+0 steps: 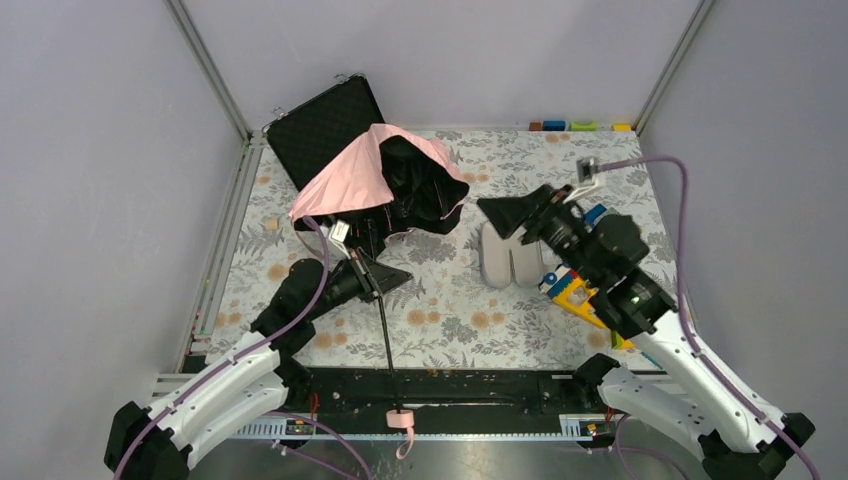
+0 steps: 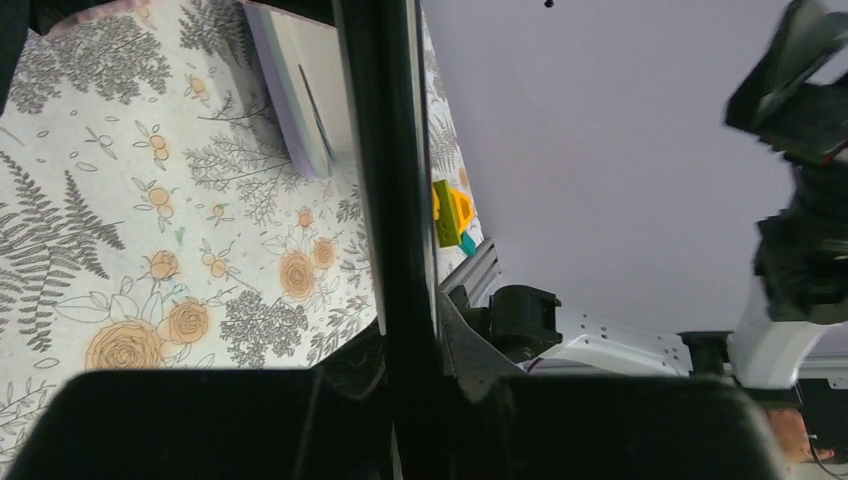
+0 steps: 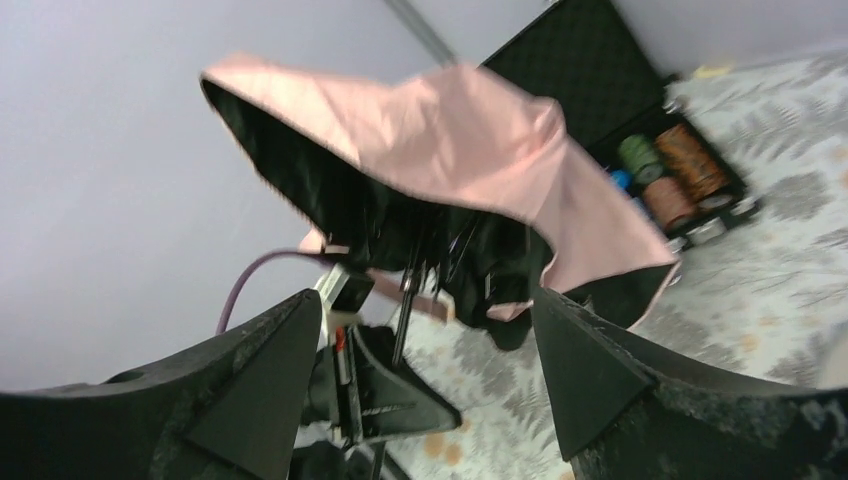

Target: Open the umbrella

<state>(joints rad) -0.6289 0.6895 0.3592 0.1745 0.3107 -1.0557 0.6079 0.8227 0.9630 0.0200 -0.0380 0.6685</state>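
Pink handle (image 1: 400, 420) low centre; left gripper (image 1: 375, 272) clenched on umbrella shaft (image 1: 386, 330); right gripper (image 1: 497, 215) released, should push canopy (image 1: 350, 180) outward along shaft.

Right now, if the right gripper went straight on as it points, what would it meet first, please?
Most likely the umbrella: its pink canopy hangs straight ahead between the right gripper's open fingers, though depth is unclear.

Open black hard-shell case with foam lining (image 1: 318, 125), set at back left. Lilac-grey fabric sleeve (image 1: 510, 255), laid flat on floral-printed table cover (image 1: 450, 320). Yellow plastic toy (image 1: 575, 292), placed just beside the sleeve.
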